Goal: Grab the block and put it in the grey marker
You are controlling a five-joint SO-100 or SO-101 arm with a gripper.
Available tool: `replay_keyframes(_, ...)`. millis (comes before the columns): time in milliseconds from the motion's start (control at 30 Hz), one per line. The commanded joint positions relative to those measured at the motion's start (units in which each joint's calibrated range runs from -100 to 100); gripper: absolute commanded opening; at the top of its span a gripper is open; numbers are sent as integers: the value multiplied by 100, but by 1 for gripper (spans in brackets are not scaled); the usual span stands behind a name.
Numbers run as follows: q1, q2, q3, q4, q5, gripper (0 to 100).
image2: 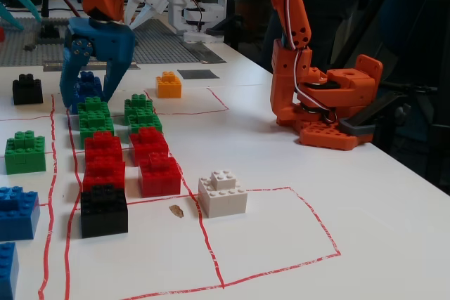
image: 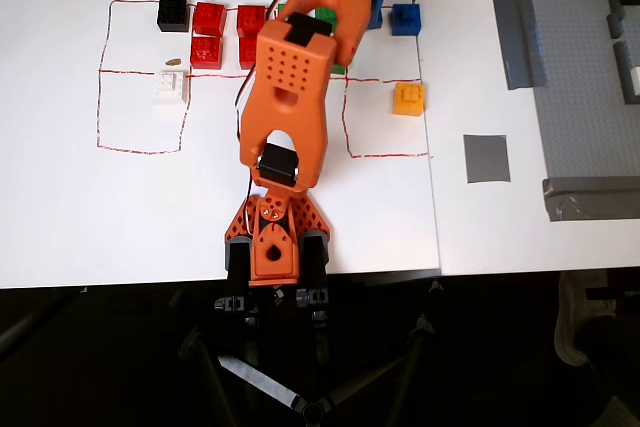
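In the fixed view, at about ten o'clock, the blue gripper (image2: 86, 98) hangs fingers-down over the block (image2: 87, 85) — its two fingers stand apart, one on each side of the blue brick, tips low beside it. Whether they touch it cannot be told. The block sits on the white worktop (image2: 281, 173) at the far end of a row, directly behind a green brick (image2: 94, 114), with red bricks (image2: 104, 152) and a black brick (image2: 104, 209) nearer the camera. At six o'clock of that view stands a white brick (image2: 222, 193) inside a red-lined square. An orange brick (image2: 169, 84) lies between ten and eleven o'clock, and just beyond it the grey marker (image2: 197, 74) — flat and bare.

In the overhead view the orange arm (image: 290, 77) covers the gripper and most of the block; the grey marker (image: 486, 158) lies at three o'clock, well apart from the bricks.
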Motion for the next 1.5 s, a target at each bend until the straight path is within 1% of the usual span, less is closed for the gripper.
replay_keyframes(0,127,-539,-123,-208,107,3)
replay_keyframes(200,118,-712,-168,-102,117,1)
replay_keyframes(533,-190,-1610,-1131,1334,88,0)
replay_keyframes(700,-364,-2120,-1557,1824,78,0)
replay_keyframes(833,-298,-2413,-1830,2117,156,0)
replay_keyframes(967,68,-2594,-1748,2321,303,0)
replay_keyframes(1133,842,-2819,-1312,2493,576,0)
replay_keyframes(1467,2622,-2784,-495,2272,1187,0)
